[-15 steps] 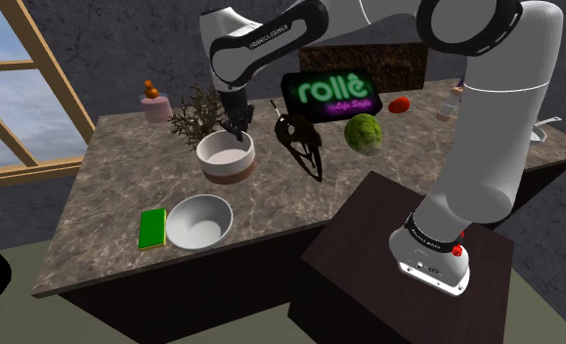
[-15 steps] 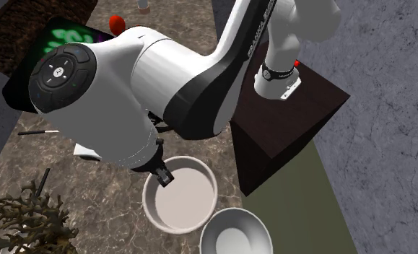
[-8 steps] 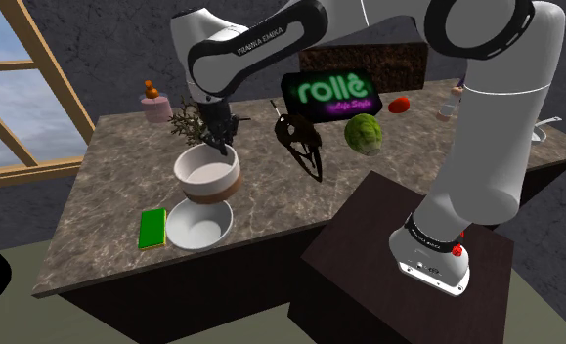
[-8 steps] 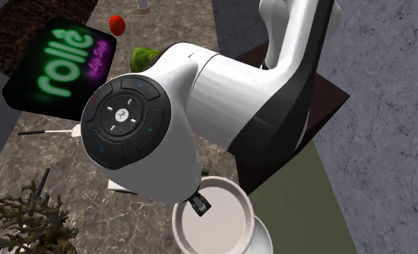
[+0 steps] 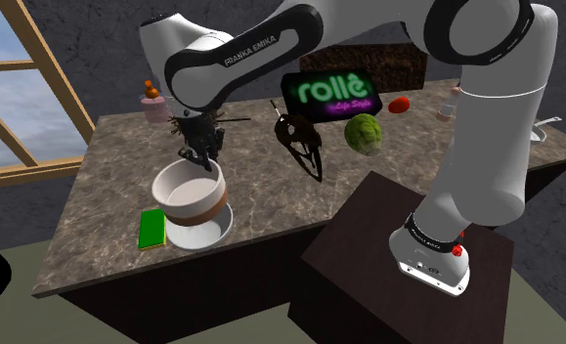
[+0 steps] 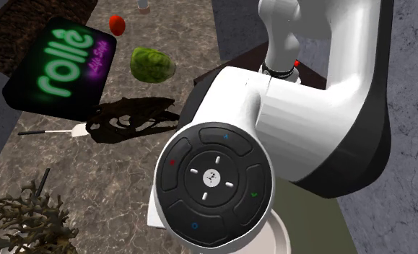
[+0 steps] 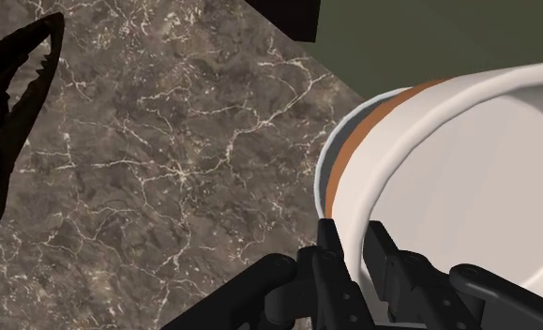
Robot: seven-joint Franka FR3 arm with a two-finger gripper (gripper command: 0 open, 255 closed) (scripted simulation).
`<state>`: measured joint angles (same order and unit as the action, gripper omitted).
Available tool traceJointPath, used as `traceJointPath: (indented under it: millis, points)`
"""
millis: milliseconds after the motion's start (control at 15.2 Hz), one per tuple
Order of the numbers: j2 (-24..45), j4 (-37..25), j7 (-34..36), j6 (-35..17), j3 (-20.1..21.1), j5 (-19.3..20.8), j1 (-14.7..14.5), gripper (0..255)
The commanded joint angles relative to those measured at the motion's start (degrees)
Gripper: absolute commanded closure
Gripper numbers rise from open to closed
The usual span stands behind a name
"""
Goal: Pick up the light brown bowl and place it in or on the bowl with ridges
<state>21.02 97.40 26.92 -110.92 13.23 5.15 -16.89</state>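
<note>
While the gripper (image 7: 354, 255) pinched the wall of the brown-banded bowl (image 7: 466, 178), one finger inside the rim and one outside, you had the carry step in hand, by my reading: the bowl hung clear of the worktop (image 7: 166, 141) rather than resting on it. Just below it, the shoulder view put the grey-white bowl (image 5: 202, 236) near the worktop's front edge, with a green sponge (image 5: 152, 228) just beside it on that view's left. The carried bowl sat over it, offset a little toward that left and seemingly tilted; whether the two touched, I could not tell. Your next move, I judge, called for a small shift to centre the load, then a level descent before the fingers parted; released at a slant, it could slide off the lower rim. The wrist view gave you what the others did not: the grip itself, and a sliver of grey rim under the brown band. The second exterior view had the arm (image 6: 286, 137) across the bowls, yet it showed the far things plainly: the dark skull-like piece (image 6: 128, 119), the leafy green ball (image 6: 153, 63) and the glowing sign (image 6: 55, 68).
</note>
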Motion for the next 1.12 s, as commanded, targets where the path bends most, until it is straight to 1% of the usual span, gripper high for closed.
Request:
traceJointPath:
  millis: [0,990,1056]
  points:
    - [0.5,0.7,0.3,-1.2,0.0,0.1,-0.1,255]
    - [6.1,4.9,1.3,-10.9,-0.8,1.7,-0.5,255]
    - [6.1,4.9,1.3,-10.9,-0.8,1.7,-0.5,255]
